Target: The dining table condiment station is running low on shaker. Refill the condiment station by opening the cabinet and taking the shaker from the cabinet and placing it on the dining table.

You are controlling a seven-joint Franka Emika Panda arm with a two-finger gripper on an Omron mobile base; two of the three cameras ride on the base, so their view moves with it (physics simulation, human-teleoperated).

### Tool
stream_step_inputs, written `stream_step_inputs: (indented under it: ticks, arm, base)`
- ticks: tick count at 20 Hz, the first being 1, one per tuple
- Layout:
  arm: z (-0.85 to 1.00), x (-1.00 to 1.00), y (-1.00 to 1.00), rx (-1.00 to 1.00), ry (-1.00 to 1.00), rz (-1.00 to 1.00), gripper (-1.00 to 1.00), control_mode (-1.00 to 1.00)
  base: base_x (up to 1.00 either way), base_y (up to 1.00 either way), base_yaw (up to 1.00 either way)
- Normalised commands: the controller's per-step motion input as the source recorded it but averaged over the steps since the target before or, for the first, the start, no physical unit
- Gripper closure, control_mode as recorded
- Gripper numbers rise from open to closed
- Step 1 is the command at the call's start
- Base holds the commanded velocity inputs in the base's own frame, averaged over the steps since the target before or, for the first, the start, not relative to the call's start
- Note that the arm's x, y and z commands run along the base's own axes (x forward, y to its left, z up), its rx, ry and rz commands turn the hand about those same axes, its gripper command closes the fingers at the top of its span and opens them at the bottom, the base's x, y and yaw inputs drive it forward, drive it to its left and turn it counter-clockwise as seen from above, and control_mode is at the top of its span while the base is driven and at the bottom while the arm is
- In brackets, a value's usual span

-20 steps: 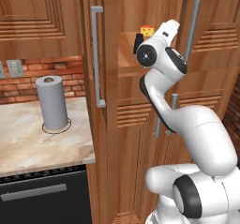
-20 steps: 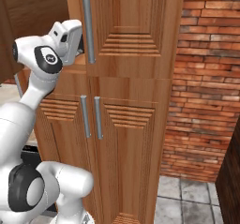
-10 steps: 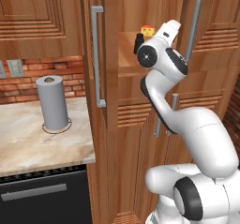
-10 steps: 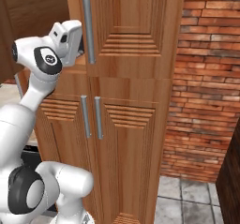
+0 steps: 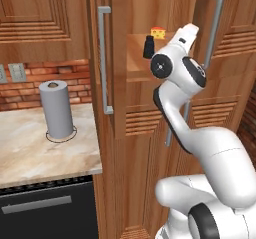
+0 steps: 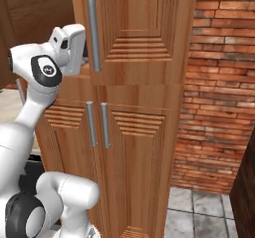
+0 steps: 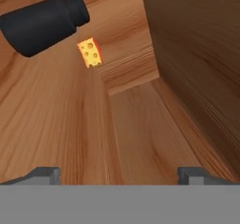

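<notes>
The cabinet (image 5: 117, 58) has its left upper door swung open; the right upper door (image 6: 144, 33) is ajar. On the shelf inside stands the small black shaker (image 5: 148, 47), in front of a yellow cheese wedge (image 5: 159, 32). My hand (image 5: 186, 34) reaches into the opening just right of the shaker. In the hand view my gripper (image 7: 121, 174) is open, fingertips (image 7: 44, 174) wide apart with nothing between them. The shaker (image 7: 42, 24) lies at the upper left, ahead and to one side, untouched. The dining table is out of view.
A grey paper towel roll (image 5: 56, 110) stands on a marbled counter (image 5: 30, 153) against the brick wall, left of the cabinet. The open door's long bar handle (image 5: 104, 68) juts toward me. Lower louvered doors (image 6: 99, 127) are closed. A brick wall (image 6: 219, 82) is on the right.
</notes>
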Motion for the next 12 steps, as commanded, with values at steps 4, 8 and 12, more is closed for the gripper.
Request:
stream_step_inputs:
  ticks: [4,8,12]
  arm:
    - [0.00,-0.59,-0.68,0.00,0.00,-0.07,-1.00,-1.00]
    - [0.00,-0.77,-0.76,0.04,0.00,-0.13,-1.00,-1.00]
    - [0.00,-0.86,-0.81,0.06,0.00,-0.16,-1.00,-1.00]
  base:
    - [0.00,0.00,0.00]
    - [0.00,0.00,0.00]
    - [0.00,0.00,0.00]
